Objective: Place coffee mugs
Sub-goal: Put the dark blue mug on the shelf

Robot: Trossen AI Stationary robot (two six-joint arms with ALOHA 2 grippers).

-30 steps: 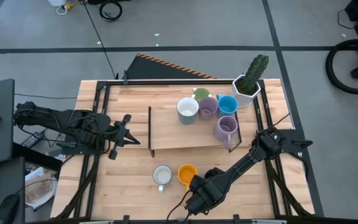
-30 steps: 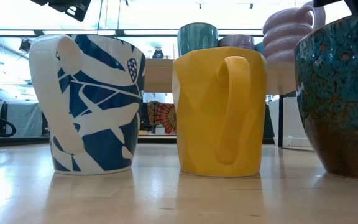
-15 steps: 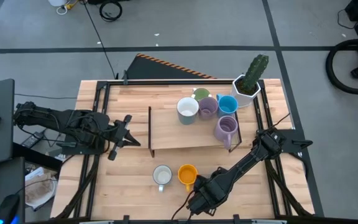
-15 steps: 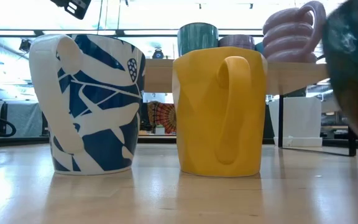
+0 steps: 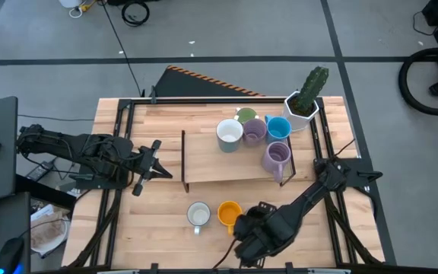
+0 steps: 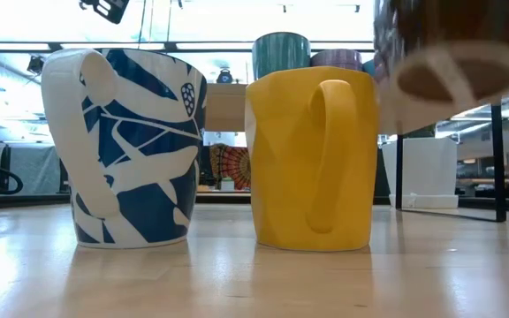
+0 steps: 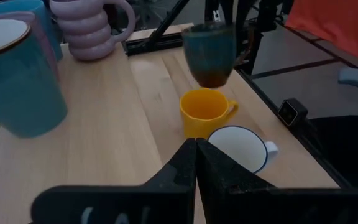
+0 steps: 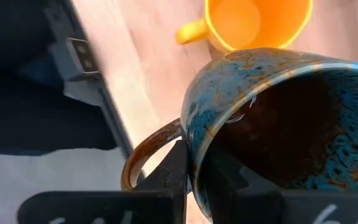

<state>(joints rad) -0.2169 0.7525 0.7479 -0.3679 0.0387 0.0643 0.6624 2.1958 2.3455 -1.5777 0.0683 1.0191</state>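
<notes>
A dark teal-and-brown speckled mug [image 7: 210,53] hangs above the table's near right part, with my right gripper [image 5: 251,232] shut on it; the gripper hides it in the high view. An orange mug [image 5: 229,213] and a white mug with a blue pattern [image 5: 198,215] stand on their bases beside it. On the raised wooden shelf [image 5: 211,164] stand a white [image 5: 230,133], a green [image 5: 245,116], a blue [image 5: 278,128] and two lavender mugs [image 5: 254,131], [image 5: 277,156]. My left gripper [image 5: 156,160] waits shut at the shelf's left end. My right gripper holds the dark mug by its rim [image 8: 190,134], right beside the handle [image 8: 142,155]. One finger [image 8: 222,177] is inside the mug and the other [image 8: 174,168] outside its wall. The fingers come from above, pointing down. The mug hangs tilted, its base [image 6: 449,75] clear of the table.
A white faceted pot with a cactus [image 5: 304,103] stands at the far right corner, behind the shelf. Dark rails [image 5: 116,190] run along the table's left and right sides. Bare wood lies left of the white mug and on the shelf's left half.
My right gripper has gone up with the dark mug. The mug stood on the table at the right of the orange mug; now it hangs lifted clear and tipped, showing its base in the low view.
</notes>
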